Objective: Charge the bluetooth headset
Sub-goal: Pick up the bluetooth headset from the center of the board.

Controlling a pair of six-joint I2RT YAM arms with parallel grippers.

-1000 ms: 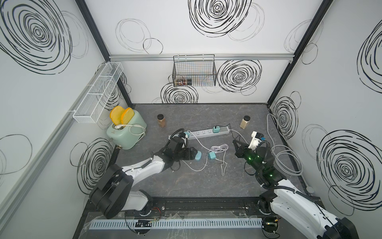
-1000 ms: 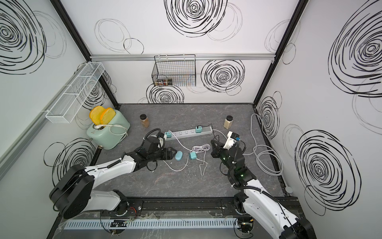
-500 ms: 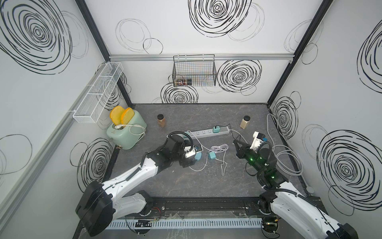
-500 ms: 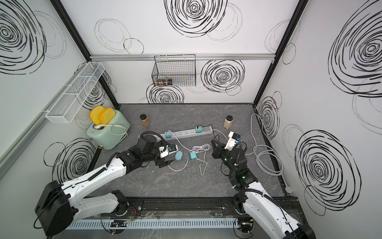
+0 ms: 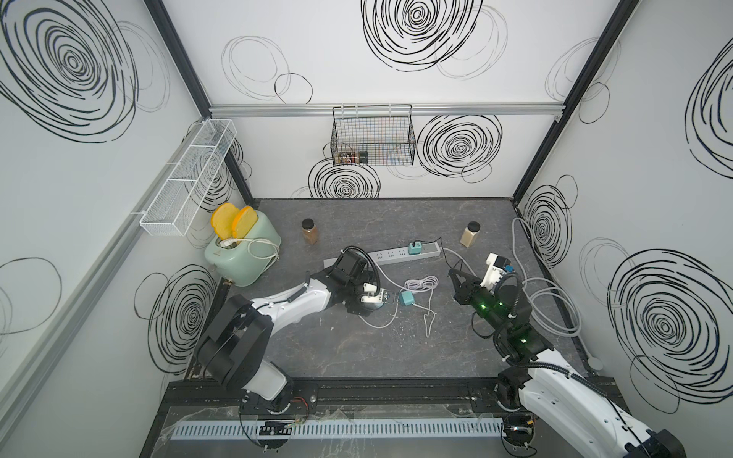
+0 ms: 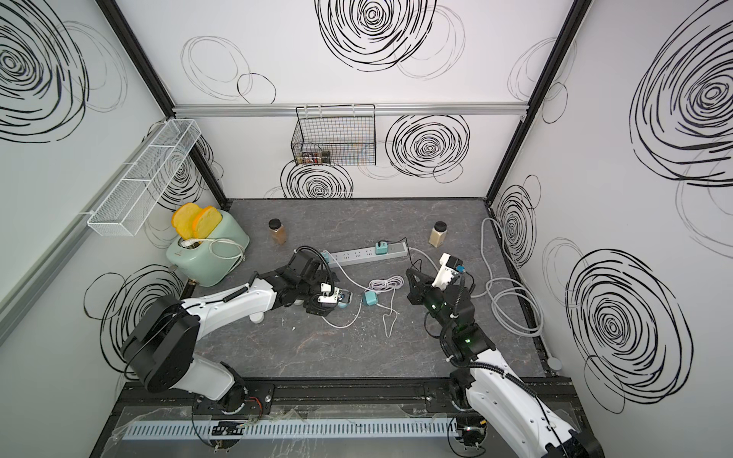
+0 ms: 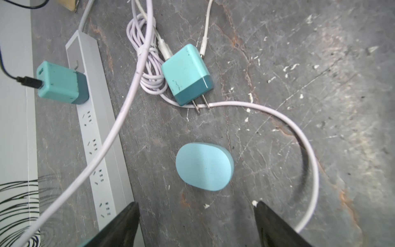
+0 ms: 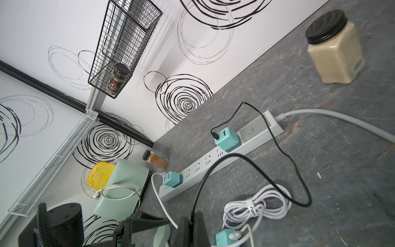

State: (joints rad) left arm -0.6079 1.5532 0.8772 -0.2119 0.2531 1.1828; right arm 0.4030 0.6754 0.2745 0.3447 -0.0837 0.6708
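The bluetooth headset, a light blue oval case [image 7: 204,166], lies flat on the grey table and is half hidden under my left gripper in a top view [image 6: 346,297]. My left gripper [image 7: 196,205] hovers over it, open and empty, fingers wide on either side. A loose teal charger cube [image 5: 407,298] with a lilac cable bundle [image 5: 420,283] lies just beyond the case. On the white power strip [image 5: 392,257] a plugged teal adapter [image 5: 415,249] feeds a black cable [image 8: 297,171]. My right gripper [image 8: 192,216] is shut on that cable's end, right of the case [image 8: 163,235].
A mint toaster with bread [image 5: 242,257] stands at the left. Two spice jars [image 5: 310,232] [image 5: 471,234] stand behind the strip. A grey cord coil [image 5: 551,301] lies along the right wall. A black wire basket [image 5: 373,135] and a white wire shelf [image 5: 186,186] hang on the walls.
My left gripper has shifted a little to the right and now hangs over the blue case, with its arm in a different pose. The right arm has hardly moved.
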